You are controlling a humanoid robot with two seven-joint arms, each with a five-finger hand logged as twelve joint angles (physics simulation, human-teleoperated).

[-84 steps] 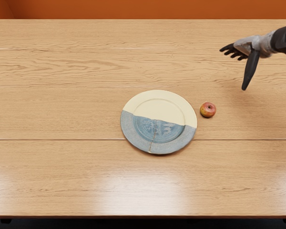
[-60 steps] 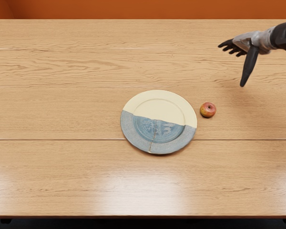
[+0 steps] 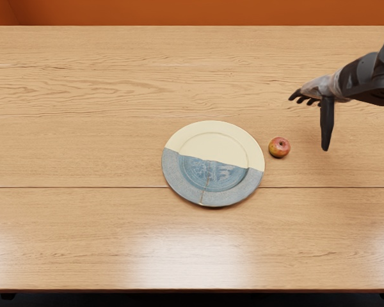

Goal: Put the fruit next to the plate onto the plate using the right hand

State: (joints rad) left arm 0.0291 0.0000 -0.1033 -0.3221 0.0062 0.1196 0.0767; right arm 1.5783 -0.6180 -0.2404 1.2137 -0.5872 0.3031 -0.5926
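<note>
A small red and yellow apple (image 3: 279, 147) lies on the wooden table just right of a round plate (image 3: 212, 162), cream on its far half and blue-grey on its near half. The two sit close but apart. My right hand (image 3: 315, 110) comes in from the right edge and hovers up and to the right of the apple, fingers spread and holding nothing. Its thumb (image 3: 326, 126) points straight down, a short way right of the fruit. Nothing lies on the plate.
The table's far edge meets an orange wall (image 3: 192, 11). A seam (image 3: 83, 187) runs across the tabletop just below the plate's middle. Bare wood surrounds the plate and apple.
My right hand has dropped lower and slid slightly left toward the apple, its thumb now pointing straight down. Apple and plate have stayed put.
</note>
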